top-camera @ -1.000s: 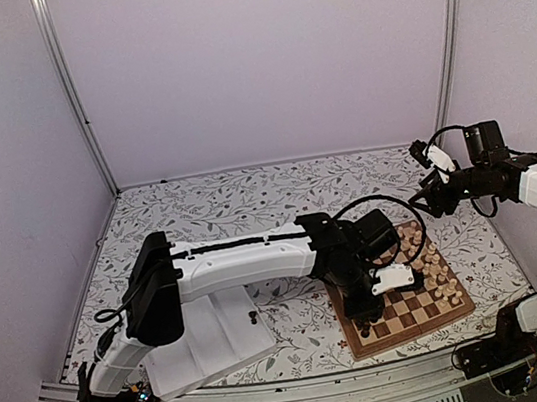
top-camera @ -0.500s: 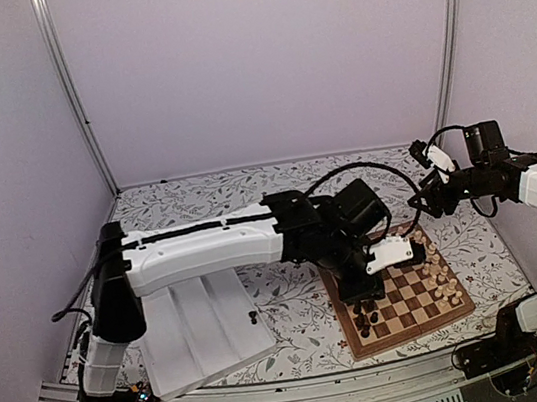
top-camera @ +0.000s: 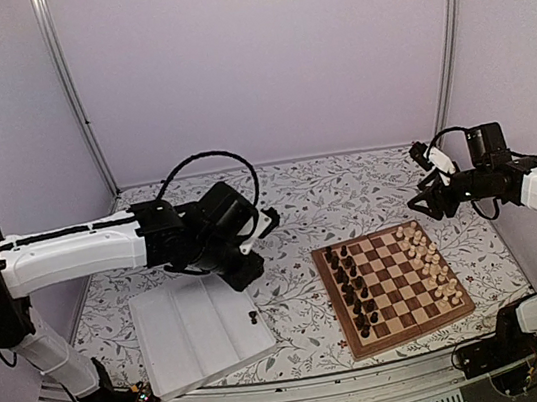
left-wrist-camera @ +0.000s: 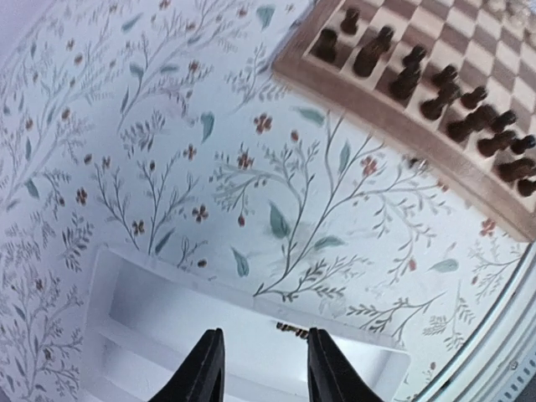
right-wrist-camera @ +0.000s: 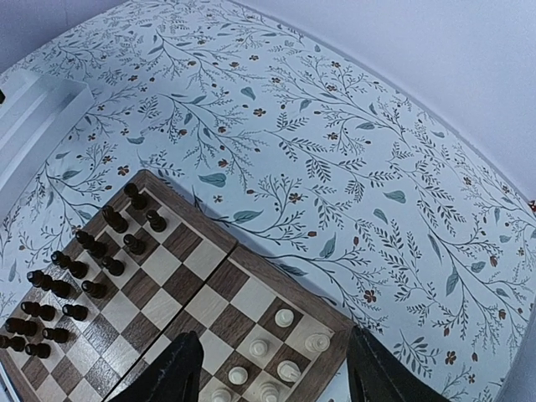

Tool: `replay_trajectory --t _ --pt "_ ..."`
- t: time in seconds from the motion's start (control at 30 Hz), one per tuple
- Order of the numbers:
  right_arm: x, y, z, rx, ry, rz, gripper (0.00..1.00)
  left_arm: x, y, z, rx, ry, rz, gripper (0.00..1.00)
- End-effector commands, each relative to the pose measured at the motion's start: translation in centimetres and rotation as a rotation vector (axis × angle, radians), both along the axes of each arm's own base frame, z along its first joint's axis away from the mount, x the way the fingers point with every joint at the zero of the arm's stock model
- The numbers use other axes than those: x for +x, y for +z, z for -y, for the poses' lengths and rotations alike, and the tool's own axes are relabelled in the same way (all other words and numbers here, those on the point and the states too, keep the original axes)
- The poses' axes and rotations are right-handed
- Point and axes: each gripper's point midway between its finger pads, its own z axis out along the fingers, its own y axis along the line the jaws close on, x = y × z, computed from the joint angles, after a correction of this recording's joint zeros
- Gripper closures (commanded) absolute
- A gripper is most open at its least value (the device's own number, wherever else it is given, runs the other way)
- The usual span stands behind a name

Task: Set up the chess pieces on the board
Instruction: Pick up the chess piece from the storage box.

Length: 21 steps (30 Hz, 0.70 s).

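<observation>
My left claw [left-wrist-camera: 264,356]: spread, nothing between the fingers, hanging over the white tray [left-wrist-camera: 142,327].
Lone piece [left-wrist-camera: 291,330]: one dark chessman in the tray near its board-side wall, showing just past my fingertips [left-wrist-camera: 213,339]. From above it is a small dark speck [top-camera: 253,316].
Step in hand, as I judge it: fetch this last stray and carry it to the board.
Doing it well: centre the gap over the piece, turn my wrist so the fingers straddle its narrow body, and drop straight. Close low on it, since it may roll along the tray's ridges. Lift clear of the tray wall before swinging across.
Floral cloth [left-wrist-camera: 209,167]: bare ground between tray and board, nothing on it to dodge.
The board [top-camera: 394,283]: well apart from the tray, to my right. Dark pieces [top-camera: 353,289] stand in two files along its near-left side, and pale pieces [top-camera: 429,258] along the far-right side.
Setting down: come in from above, because the neighbours stand close.
My right claw [top-camera: 429,202]: spread and empty, hovering over the board's pale end.
Hard to tell: what kind of chessman the stray is, whether it lies or stands, and which dark square waits for it. My arm covers the tray's far end from above.
</observation>
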Motion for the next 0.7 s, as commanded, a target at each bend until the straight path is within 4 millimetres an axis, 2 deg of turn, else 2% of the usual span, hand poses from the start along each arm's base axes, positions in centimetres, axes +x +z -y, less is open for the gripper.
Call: replay_trajectory --t 0.0,0.23,0.43,0.67 --pt "-0.4 -0.1 -0.7 0.019 0.049 -0.003 0.39 -0.2 -2.7 -2.8 -0.035 0.125 -0.123 0.64" --pt "-0.7 -0.2 -0.8 0.022 0.061 -0.01 0.4 -0.9 -7.2 -3.7 0.009 0.053 -0.234 0.66" --pt "-0.8 -0.2 -0.9 0.023 0.066 -0.006 0.4 -0.9 -9.1 -3.8 0.001 0.018 -0.262 0.63" --pt "-1.0 -0.4 -0.9 0.022 0.067 -0.015 0.4 -0.3 -10.9 -4.3 0.019 0.081 -0.308 0.62"
